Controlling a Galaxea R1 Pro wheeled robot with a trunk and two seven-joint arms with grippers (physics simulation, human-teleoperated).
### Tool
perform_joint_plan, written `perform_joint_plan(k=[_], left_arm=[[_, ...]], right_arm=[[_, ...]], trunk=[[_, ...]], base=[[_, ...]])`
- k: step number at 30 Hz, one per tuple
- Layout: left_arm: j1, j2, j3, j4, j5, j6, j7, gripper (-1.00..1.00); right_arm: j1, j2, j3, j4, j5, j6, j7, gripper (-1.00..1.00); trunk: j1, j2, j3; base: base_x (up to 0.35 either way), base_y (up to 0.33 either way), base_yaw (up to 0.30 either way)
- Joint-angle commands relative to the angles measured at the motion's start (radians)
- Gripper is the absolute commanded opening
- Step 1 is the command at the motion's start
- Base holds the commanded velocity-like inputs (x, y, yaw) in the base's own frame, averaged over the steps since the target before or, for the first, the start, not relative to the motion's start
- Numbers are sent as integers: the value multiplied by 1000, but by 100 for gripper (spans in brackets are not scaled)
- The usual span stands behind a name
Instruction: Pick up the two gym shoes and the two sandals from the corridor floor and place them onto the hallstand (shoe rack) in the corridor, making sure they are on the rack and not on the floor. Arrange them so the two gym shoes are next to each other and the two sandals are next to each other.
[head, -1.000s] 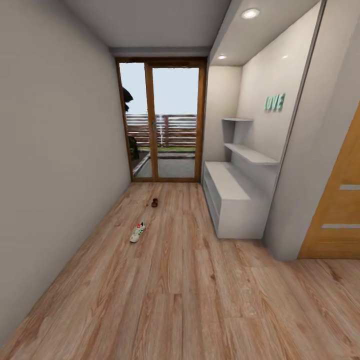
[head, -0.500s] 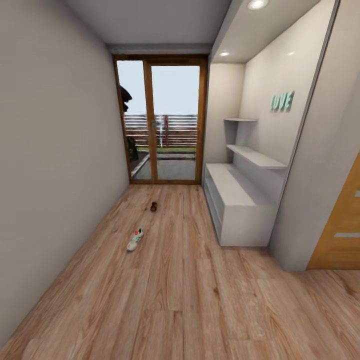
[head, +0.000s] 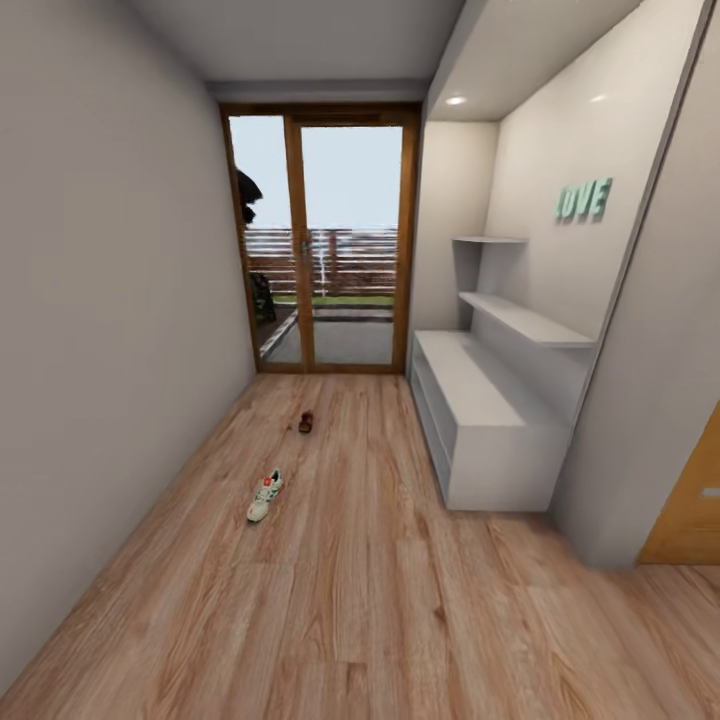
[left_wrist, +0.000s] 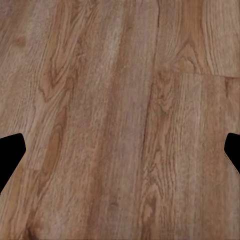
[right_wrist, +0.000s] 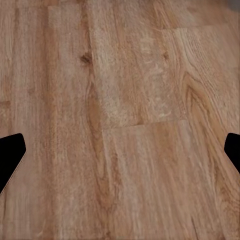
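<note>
I am in the entrance corridor of a home. Wood-plank flooring (head: 380, 600) runs between plain pale walls to a wood-framed glass door (head: 320, 240) with a fence and greenery outside. An alcove on my right holds a pale grey shoe rack (head: 480, 415), floating wall shelves (head: 525, 318) and teal letters (head: 584, 201). A gym shoe (head: 264, 496) and a small brown sandal (head: 306, 422) lie on the floor, well apart.

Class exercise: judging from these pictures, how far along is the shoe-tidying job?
Nothing looks done: the hallstand bench top is bare. One gym shoe and a small brown item, probably a sandal, lie on the corridor floor. Both grippers, left and right, are open and hold nothing. All placing remains.
</note>
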Motion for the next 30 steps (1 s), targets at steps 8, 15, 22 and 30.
perform_joint_plan(k=[8,15,22,30], left_arm=[[-1,0,2,1,-1,-3,0,100],[-1,-1,2,1,-1,-3,0,100],[-1,-1,2,1,-1,-3,0,100],[-1,0,2,1,-1,-4,0,100]], right_arm=[[0,0,1,1,-10,-4,0,100],[0,0,1,-1,-10,-4,0,100],[0,-1,1,-1,-10,-4,0,100],[0,-2,0,-1,-10,-4,0,100]], trunk=[[1,0,-1],[1,0,-1],[1,0,-1],[1,0,-1]], base=[[338,0,181],[338,-4,130],[338,-53,9],[338,-74,1]])
